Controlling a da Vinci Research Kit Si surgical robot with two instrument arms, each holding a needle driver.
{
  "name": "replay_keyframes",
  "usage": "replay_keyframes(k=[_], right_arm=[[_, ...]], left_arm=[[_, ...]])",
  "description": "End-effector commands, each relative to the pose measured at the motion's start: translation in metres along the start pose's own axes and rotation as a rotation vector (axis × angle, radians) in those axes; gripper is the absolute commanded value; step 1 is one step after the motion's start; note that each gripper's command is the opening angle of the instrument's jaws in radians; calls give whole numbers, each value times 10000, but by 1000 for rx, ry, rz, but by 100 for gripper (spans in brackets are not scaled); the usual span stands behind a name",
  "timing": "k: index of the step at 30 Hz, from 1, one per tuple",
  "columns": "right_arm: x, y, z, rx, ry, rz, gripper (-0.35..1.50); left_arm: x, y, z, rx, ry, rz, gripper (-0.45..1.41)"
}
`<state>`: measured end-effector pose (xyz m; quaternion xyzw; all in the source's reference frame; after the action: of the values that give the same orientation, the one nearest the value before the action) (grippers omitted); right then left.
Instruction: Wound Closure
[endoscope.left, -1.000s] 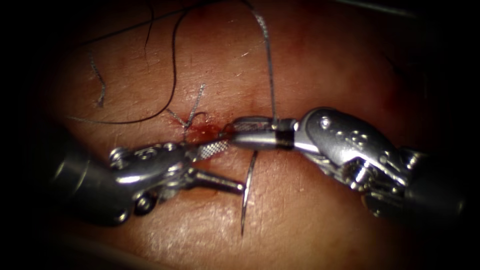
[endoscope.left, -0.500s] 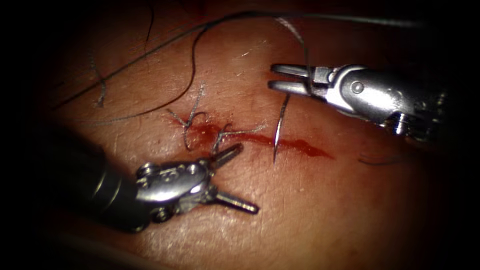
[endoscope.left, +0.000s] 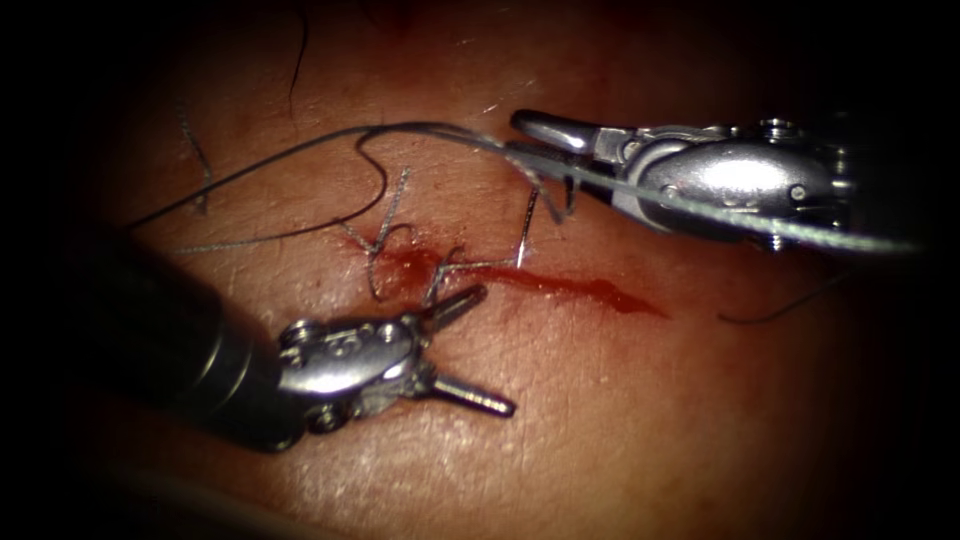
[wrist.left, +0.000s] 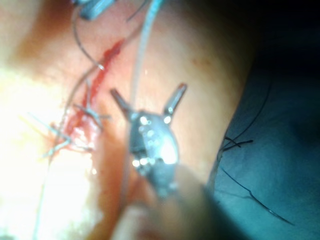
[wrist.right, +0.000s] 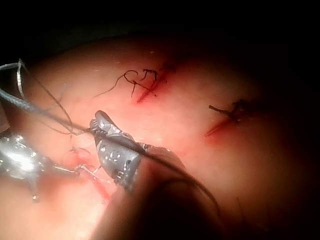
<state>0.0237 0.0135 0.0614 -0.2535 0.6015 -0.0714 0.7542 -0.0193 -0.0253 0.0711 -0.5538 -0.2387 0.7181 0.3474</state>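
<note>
The tissue bears a red cut. Above it, the right tool clamps the needle, tip at the cut. Below, the left tool gapes wide, empty. Thread trails above.

needle above cut, hands apart

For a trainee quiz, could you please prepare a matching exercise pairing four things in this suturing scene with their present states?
1. left end effector
2. right end effector
3. needle
4. red fluid

A. hangs tip-down, tip at the red fluid; whether it enters the tissue is unclear
B. open, holds nothing
C. a streak on the tissue
D. holds the needle near its upper end

Pairs: 1-B, 2-D, 3-A, 4-C
</note>
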Motion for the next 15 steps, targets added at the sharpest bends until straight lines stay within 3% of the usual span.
replay_keyframes(k=[1, 6, 15], right_arm=[[-6, -7, 7, -5, -4, -14, -35], [-16, -18, 6, -18, -34, -104, -35], [-6, -37, 10, -58, -60, -244, -35]], left_arm=[[-11, 2, 2, -3, -8, -1, 108], [-15, 3, 5, -14, -16, -4, 108], [-18, 3, 8, -19, -23, -13, 106]])
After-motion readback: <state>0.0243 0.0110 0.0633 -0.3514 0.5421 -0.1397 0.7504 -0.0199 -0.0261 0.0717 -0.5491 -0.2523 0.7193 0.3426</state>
